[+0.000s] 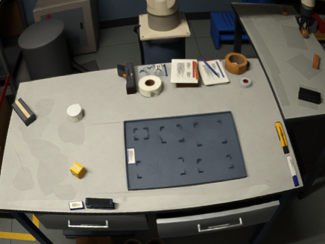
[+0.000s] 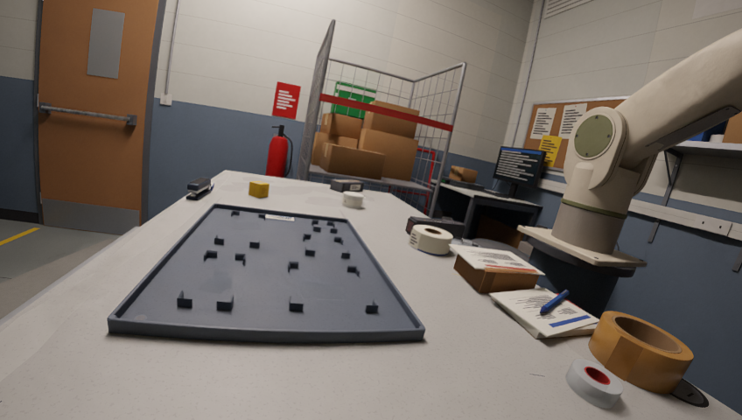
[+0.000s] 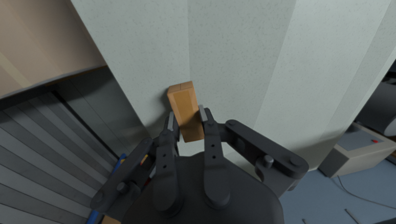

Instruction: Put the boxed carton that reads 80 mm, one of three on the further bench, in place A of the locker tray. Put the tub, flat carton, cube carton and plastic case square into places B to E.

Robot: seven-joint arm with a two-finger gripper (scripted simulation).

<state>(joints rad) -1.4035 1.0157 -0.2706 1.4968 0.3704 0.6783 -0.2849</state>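
Observation:
A small brown boxed carton [image 3: 185, 111] lies on the further bench near its back, and my gripper [image 3: 186, 116] has closed around it and grips it [image 1: 305, 31]. Another brown carton [image 1: 315, 61] lies further forward on that bench, and a third [image 1: 284, 11] sits at its far end. The dark locker tray [image 1: 184, 149] lies on the near bench with several marked places, all empty. On the near bench's left are the white tub [image 1: 75, 112], the yellow cube carton [image 1: 77, 169] and the flat carton [image 1: 24, 111]. A dark stapler lies at the front edge.
The robot's base [image 1: 162, 10] stands behind the near bench. Along the bench's rear lie a white tape roll [image 1: 150, 85], a handheld scanner, papers [image 1: 185, 71] and a brown tape roll [image 1: 236, 63]. A black case [image 1: 309, 95] sits on the further bench.

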